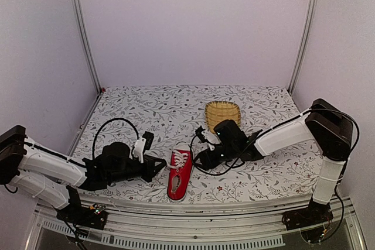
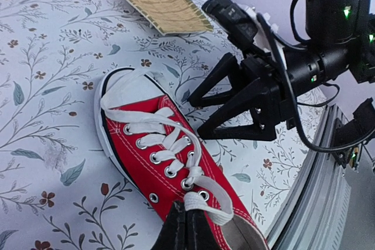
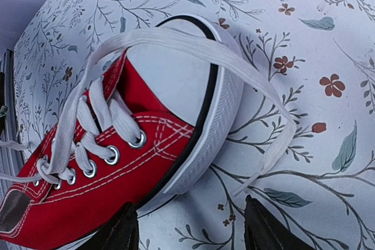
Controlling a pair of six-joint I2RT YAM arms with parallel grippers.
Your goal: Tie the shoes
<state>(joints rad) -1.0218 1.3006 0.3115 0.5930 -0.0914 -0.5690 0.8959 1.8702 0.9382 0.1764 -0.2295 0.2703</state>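
The red sneaker (image 1: pixel 179 171) with white laces lies near the table's front edge, toe pointing away. In the left wrist view the shoe (image 2: pixel 158 144) has a first knot at the top eyelets, and my left gripper (image 2: pixel 187 218) is shut on a white lace (image 2: pixel 202 202) just beside that knot. The other lace (image 3: pixel 193 48) runs loose over the white toe cap (image 3: pixel 176 80), and its end (image 3: pixel 266 156) lies on the cloth. My right gripper (image 3: pixel 190 203) is open and low, astride the toe's side and that lace end, holding nothing. It also shows open in the left wrist view (image 2: pixel 196 116).
A yellow woven basket (image 1: pixel 222 113) lies behind the shoe, beside the right arm. The table's front metal rail (image 1: pixel 193 209) runs just below the shoe's heel. The floral cloth (image 1: pixel 146 109) covers the table. Both arms crowd the shoe from either side.
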